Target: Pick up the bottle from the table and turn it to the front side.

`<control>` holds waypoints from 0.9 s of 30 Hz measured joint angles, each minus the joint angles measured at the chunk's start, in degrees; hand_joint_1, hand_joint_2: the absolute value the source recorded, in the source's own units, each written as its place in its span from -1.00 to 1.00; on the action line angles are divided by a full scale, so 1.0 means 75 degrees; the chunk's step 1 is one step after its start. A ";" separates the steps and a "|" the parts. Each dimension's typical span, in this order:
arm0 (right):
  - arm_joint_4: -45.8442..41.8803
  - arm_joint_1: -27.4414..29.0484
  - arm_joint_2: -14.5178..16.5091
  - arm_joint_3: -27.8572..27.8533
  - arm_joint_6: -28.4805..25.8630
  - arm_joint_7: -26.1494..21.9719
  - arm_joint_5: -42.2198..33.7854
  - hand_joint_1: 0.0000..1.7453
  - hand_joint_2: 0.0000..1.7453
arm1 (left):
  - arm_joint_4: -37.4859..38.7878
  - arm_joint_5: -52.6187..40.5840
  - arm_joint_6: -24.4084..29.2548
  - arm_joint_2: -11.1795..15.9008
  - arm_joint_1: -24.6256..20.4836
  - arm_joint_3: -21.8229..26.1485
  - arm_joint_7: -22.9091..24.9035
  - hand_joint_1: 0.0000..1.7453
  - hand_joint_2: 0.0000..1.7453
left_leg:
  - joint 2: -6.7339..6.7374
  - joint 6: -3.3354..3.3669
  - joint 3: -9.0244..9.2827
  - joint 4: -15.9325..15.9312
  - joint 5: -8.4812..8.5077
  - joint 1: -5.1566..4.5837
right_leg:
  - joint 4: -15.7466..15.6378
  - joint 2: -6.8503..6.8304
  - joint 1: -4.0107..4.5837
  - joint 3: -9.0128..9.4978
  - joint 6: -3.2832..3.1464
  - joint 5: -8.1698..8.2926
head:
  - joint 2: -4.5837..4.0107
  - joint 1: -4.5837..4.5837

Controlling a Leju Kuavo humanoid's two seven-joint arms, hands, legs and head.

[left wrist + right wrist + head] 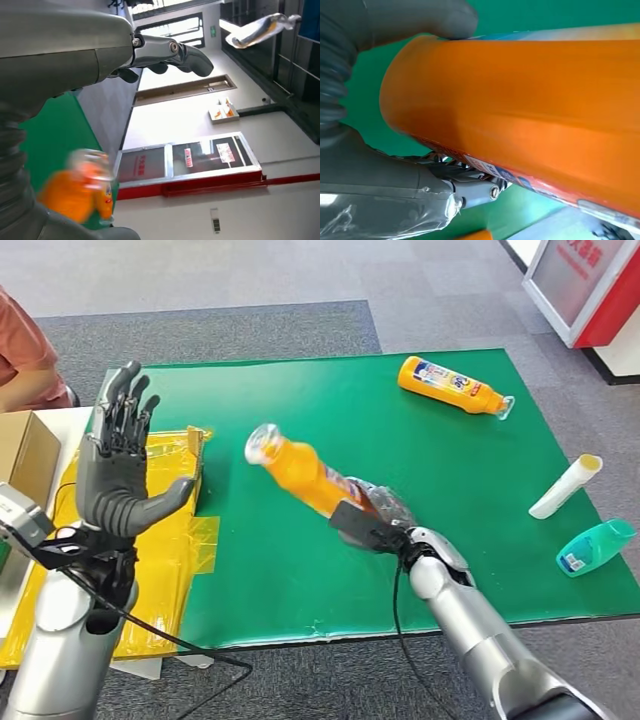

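While right robot hand (375, 515) grips orange plastic bottle with clear cap (302, 468) by lower body, bottle sits lifted off green mat (423, 530) on tabletop, tilted, cap end pointing away from hand toward robot's left. Right wrist view: thumb (414, 20) pressed on bottle, fingers wrapped beneath. Left robot hand (121, 465) raised well apart, fingers spread wide, holding nothing. Second orange bottle (453, 386) lying on mat beyond right hand.

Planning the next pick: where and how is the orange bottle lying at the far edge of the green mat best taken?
Grip the far orange bottle at mid-body, coming from above with fingers across its width. It lies flat, its cap end pointing right, and the body looks broad and even while the neck narrows.
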 joint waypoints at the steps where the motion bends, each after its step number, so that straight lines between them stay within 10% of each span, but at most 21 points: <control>1: -0.0324 0.0101 0.0000 -0.0225 0.0098 -0.0116 -0.0621 1.00 1.00 | -0.0009 0.0073 -0.0018 0.0012 0.0167 0.0032 -0.0109 -1.00 1.00 | 0.0000 0.0000 -0.0001 0.0000 -0.0002 0.0000 | 0.0000 0.0000 0.0000 -0.0001 0.0000 -0.0002 | 0.0000 0.0000; 14: -0.2602 0.1018 0.0084 -0.2020 0.0399 -0.1055 -0.4378 1.00 1.00 | -0.0239 0.0457 0.0267 0.0216 0.0826 0.0090 -0.0527 -1.00 1.00 | -0.0003 0.0002 -0.0002 0.0000 -0.0003 -0.0001 | -0.0001 0.0000 -0.0001 0.0000 0.0002 -0.0002 | 0.0000 0.0001; 27: -0.3766 0.1456 0.0543 -0.1311 -0.1630 -0.2160 -0.1577 1.00 1.00 | 0.0277 0.2802 -0.1152 0.0175 0.0488 -0.0026 0.0286 -1.00 1.00 | 0.0000 0.0000 -0.0002 0.0000 -0.0001 0.0000 | -0.0001 0.0001 0.0000 -0.0006 0.0000 -0.0003 | 0.0000 0.0000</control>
